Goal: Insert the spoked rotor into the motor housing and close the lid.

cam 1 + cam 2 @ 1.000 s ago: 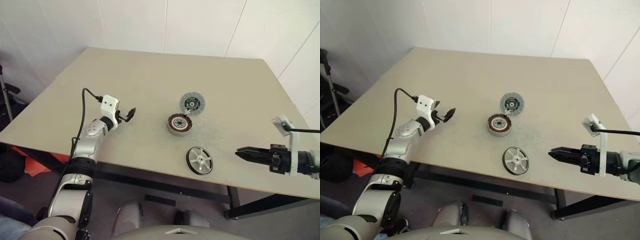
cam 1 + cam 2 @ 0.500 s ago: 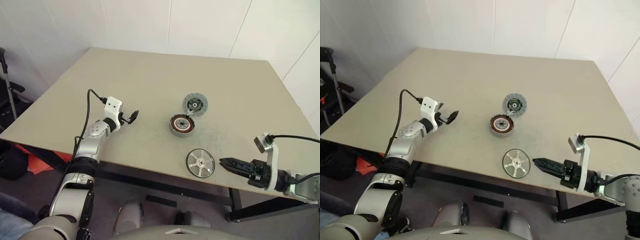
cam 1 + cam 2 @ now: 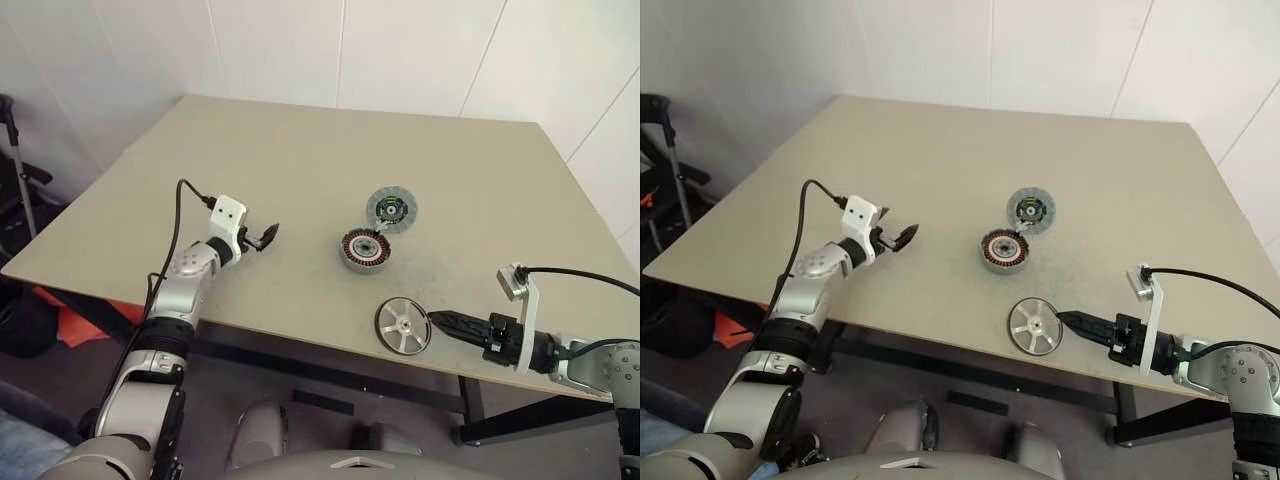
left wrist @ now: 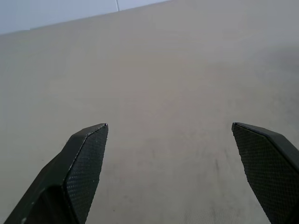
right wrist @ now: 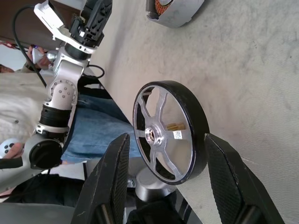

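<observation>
The spoked rotor (image 3: 403, 325) is resting tilted near the table's (image 3: 300, 170) front edge, and the right gripper (image 3: 440, 320) is reaching it with fingers (image 5: 112, 177) spread to either side of its rim, not clamping. Beyond it, the motor housing (image 3: 362, 249) is sitting with its lid (image 3: 391, 210) lying open. The left gripper (image 3: 268, 236) is hovering wide open, well apart.

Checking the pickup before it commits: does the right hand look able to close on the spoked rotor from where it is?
Probably yes. The right hand is open, its fingers either side of the spoked rotor near the table edge, not yet closed on it.
</observation>
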{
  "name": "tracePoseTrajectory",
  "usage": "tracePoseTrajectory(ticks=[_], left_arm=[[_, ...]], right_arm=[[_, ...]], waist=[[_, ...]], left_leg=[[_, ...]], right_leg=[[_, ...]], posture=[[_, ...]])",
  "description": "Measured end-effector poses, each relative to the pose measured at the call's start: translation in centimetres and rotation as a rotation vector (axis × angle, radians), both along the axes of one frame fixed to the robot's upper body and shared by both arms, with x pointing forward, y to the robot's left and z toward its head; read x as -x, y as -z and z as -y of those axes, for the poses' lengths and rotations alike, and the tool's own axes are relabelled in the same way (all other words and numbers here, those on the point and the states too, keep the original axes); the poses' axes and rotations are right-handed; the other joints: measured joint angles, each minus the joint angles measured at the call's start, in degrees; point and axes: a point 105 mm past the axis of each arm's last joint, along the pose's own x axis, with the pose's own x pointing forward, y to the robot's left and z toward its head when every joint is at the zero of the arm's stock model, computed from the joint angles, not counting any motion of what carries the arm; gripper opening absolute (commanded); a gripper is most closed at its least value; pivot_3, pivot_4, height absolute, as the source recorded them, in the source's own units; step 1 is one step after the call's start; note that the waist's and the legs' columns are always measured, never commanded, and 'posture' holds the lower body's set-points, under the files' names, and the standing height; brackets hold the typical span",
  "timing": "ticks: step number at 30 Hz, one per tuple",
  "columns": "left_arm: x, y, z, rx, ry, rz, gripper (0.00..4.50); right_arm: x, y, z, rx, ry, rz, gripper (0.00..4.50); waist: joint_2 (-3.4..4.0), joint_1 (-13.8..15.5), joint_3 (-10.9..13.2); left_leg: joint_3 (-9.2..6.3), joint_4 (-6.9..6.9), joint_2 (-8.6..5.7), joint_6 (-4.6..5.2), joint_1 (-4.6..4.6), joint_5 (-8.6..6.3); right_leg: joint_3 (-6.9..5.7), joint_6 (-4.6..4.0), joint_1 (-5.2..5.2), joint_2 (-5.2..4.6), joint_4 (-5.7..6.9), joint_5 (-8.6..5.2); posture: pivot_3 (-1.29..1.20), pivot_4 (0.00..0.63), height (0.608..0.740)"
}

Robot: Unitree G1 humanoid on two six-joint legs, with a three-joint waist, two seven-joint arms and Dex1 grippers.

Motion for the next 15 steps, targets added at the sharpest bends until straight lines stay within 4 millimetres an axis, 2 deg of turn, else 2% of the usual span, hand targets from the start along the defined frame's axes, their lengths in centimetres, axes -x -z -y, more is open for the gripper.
tracePoseTrajectory(ticks=[7,15], left_arm=[[0.0,0.0,0.0,-0.004,0.001,0.0,4.5],[0.0,0.0,-0.4,-0.027,-0.003,0.001,4.5]], right_arm=[[0.1,1.2,-1.3,-0.012,-0.016,-0.022,2.84],[0.0,1.4,-1.5,-0.007,-0.011,-0.011,2.84]], waist=[[0.01,0.0,0.0],[0.0,-0.1,0.0]], left_leg=[[0.0,0.0,0.0,0.0,0.0,0.0],[0.0,0.0,0.0,0.0,0.15,0.0]], right_leg=[[0.0,0.0,0.0,0.0,0.0,0.0],[0.0,0.0,0.15,0.0,-0.01,0.0]], posture=[[0.0,0.0,0.74],[0.0,0.0,0.74]])
